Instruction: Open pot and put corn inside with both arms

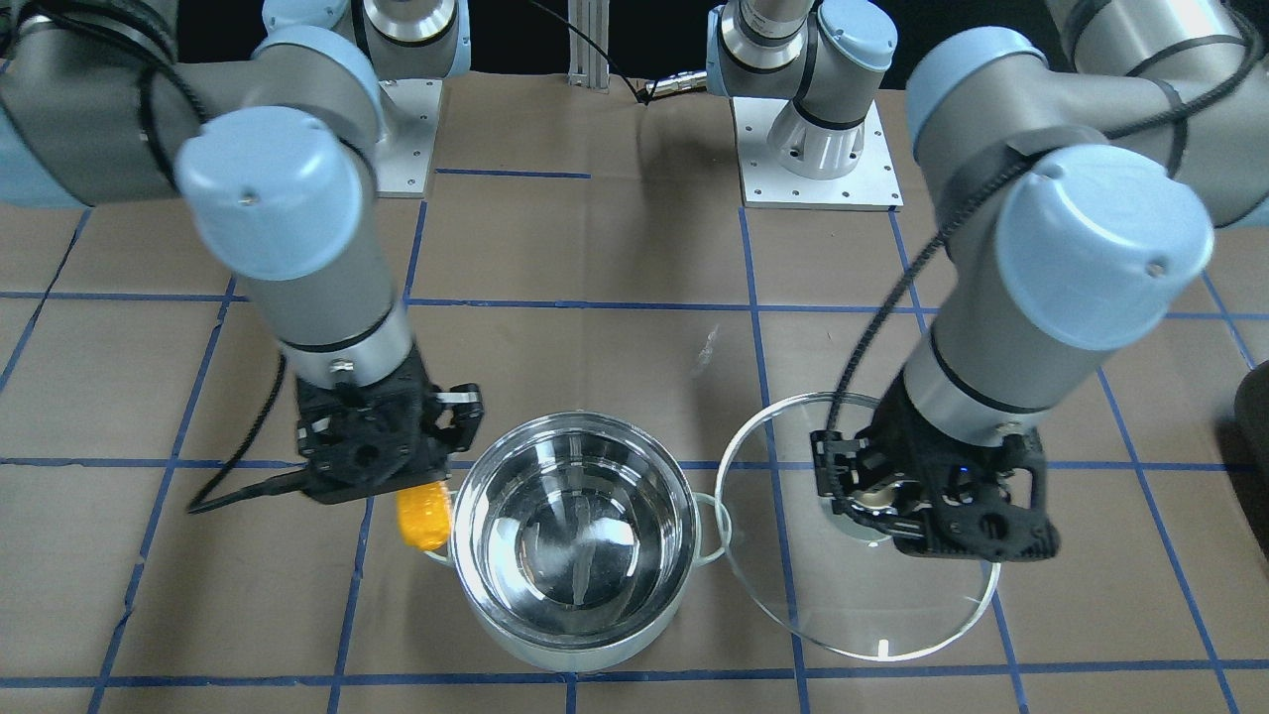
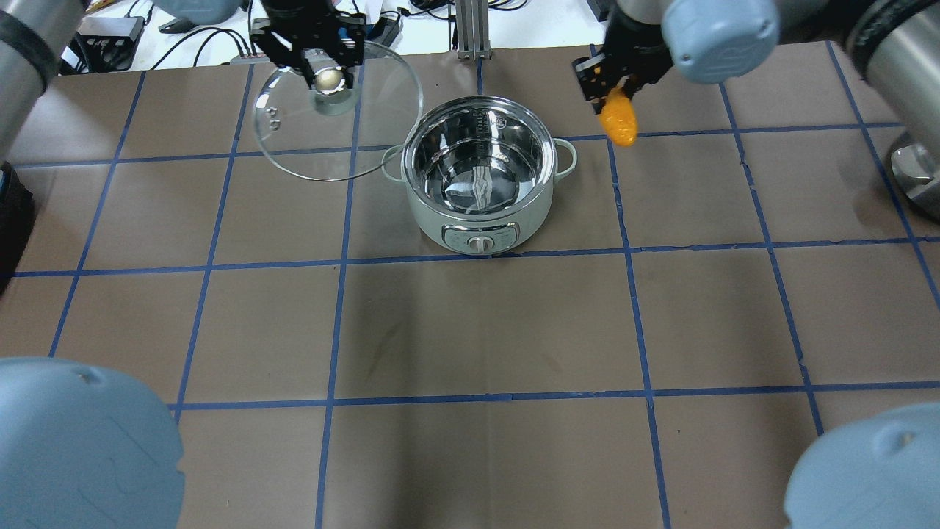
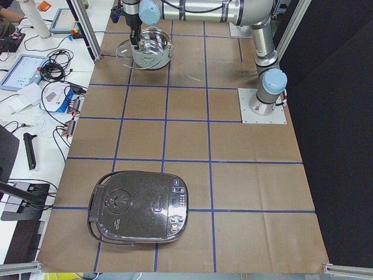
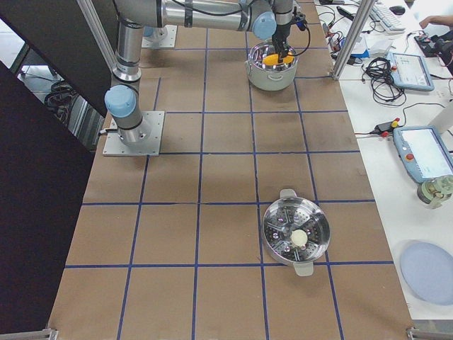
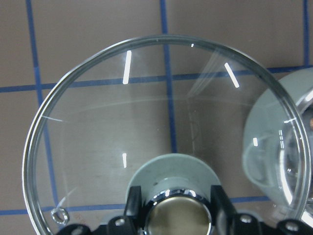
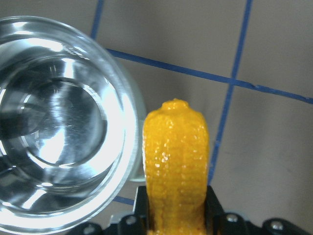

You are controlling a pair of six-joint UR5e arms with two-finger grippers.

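The pot (image 2: pixel 479 184) stands open and empty at the table's far middle; it also shows in the front view (image 1: pixel 573 540) and the right wrist view (image 6: pixel 58 132). My left gripper (image 2: pixel 321 70) is shut on the knob (image 5: pixel 177 218) of the round glass lid (image 2: pixel 294 139), held to the left of the pot; the lid also shows in the front view (image 1: pixel 793 585). My right gripper (image 2: pixel 613 88) is shut on the yellow-orange corn (image 2: pixel 617 117), held in the air just right of the pot's rim. The corn also shows in the front view (image 1: pixel 422 514) and the right wrist view (image 6: pixel 175 161).
A black rice cooker (image 3: pixel 140 205) sits at the left end of the table. A steel steamer pot (image 4: pixel 295 232) sits toward the right end. The arm bases (image 1: pixel 817 149) stand on plates at the robot's side. Blue tape lines grid the brown table top.
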